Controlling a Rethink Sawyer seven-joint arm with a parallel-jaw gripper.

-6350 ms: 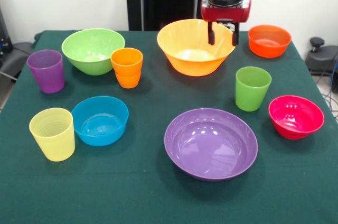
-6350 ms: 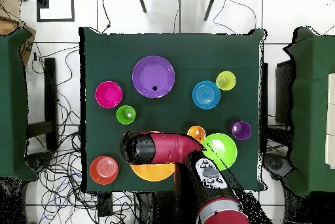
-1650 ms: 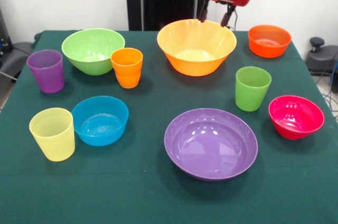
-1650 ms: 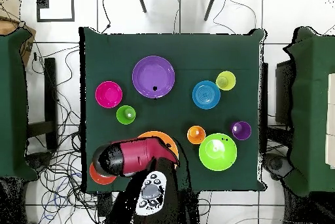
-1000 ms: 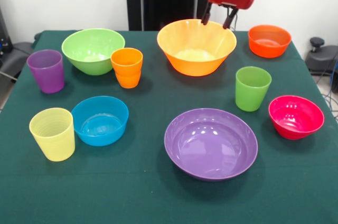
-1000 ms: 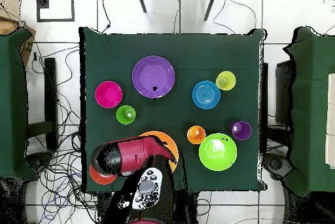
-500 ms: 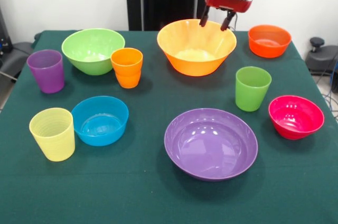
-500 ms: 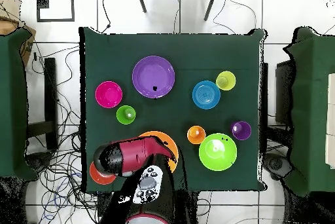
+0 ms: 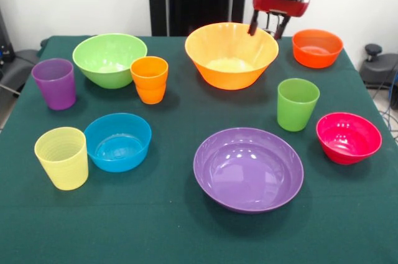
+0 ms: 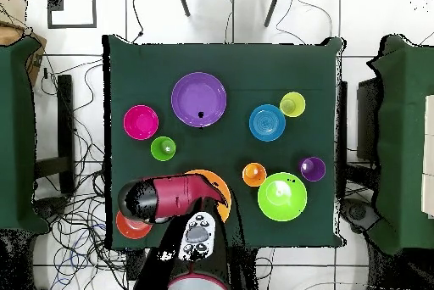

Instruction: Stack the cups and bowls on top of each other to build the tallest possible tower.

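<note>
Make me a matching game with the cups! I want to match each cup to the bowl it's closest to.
Cups:
1. orange cup
2. yellow cup
3. green cup

Nearest bowl:
A. pink-red bowl
B. light green bowl
C. blue bowl

Pairs: 1-B, 2-C, 3-A
</note>
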